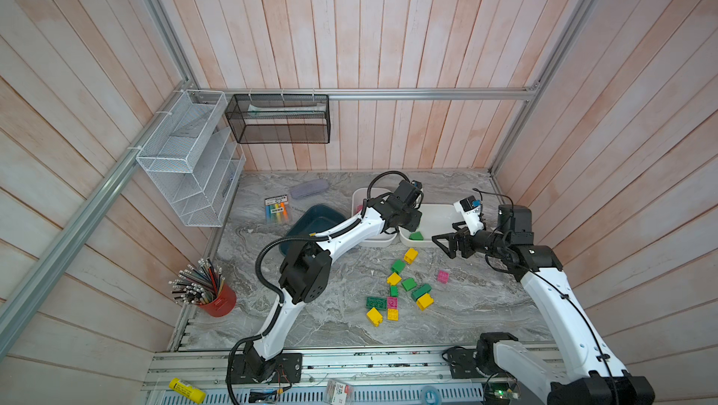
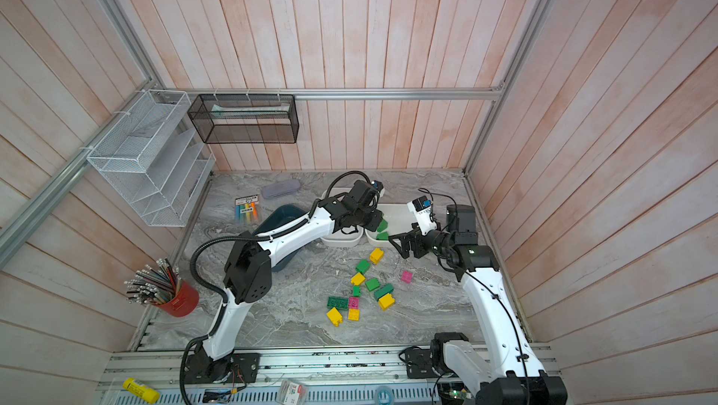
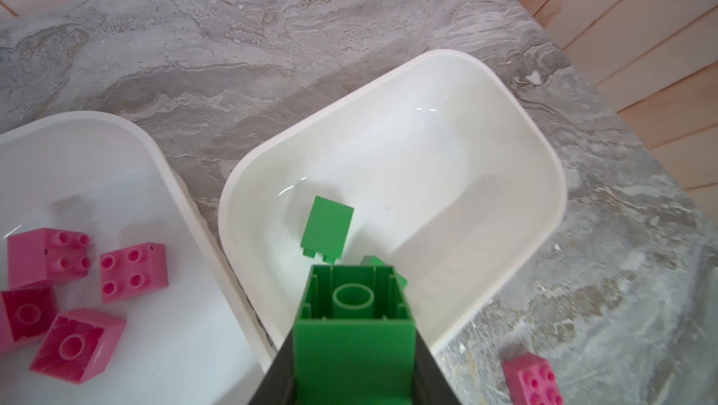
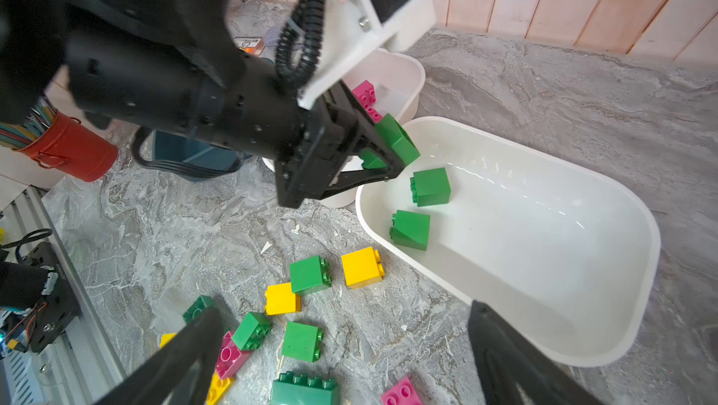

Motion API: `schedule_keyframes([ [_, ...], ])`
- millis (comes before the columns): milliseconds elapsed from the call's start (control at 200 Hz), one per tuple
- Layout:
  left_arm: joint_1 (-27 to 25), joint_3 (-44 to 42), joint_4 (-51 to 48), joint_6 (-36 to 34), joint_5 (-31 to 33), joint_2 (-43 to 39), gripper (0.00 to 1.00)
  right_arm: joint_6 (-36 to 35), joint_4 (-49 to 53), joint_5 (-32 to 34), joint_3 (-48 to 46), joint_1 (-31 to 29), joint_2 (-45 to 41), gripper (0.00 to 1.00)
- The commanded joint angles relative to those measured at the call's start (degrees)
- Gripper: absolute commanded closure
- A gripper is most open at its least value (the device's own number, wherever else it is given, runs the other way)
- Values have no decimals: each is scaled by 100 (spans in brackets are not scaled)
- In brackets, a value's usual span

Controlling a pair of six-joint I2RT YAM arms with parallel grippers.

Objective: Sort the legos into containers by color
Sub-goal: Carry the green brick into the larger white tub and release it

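Left gripper point(image 4: 390, 152): I see it clamped on a green brick point(image 3: 351, 329) above the white tub point(image 4: 544, 267) holding two green bricks point(image 4: 430, 186). Right gripper point(image 4: 344, 311): jaws wide apart, empty, over loose legos point(image 4: 361, 267) beside that tub.

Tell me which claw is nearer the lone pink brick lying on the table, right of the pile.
Right. The right claw, open, hovers close to the pink brick, on its tub side; the left claw holds a green brick farther back over the white tub.
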State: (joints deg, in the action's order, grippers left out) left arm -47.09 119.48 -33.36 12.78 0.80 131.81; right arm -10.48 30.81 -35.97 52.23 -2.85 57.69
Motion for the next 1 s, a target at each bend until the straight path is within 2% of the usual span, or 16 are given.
schedule_keyframes([
  [0, 85, 634, -31, -237, 553, 462, 66, 87, -108, 97, 155, 30, 11, 2],
  [225, 112, 1403, -63, -615, 1196, 1228, 66, 86, -141, 90, 99, 27, 14, 2],
  [470, 109, 1250, -21, -575, 845, 1252, 63, 49, -179, 55, 71, 35, 84, 2],
  [730, 104, 1172, -75, -648, 858, 931, 42, 64, -207, -7, 121, 38, 142, 2],
  [865, 87, 1213, -357, -586, 722, 575, 38, 56, -156, -3, 134, 38, 95, 2],
  [995, -47, 814, -660, -574, 576, -61, 33, 41, -115, -41, 113, 39, 42, 2],
])
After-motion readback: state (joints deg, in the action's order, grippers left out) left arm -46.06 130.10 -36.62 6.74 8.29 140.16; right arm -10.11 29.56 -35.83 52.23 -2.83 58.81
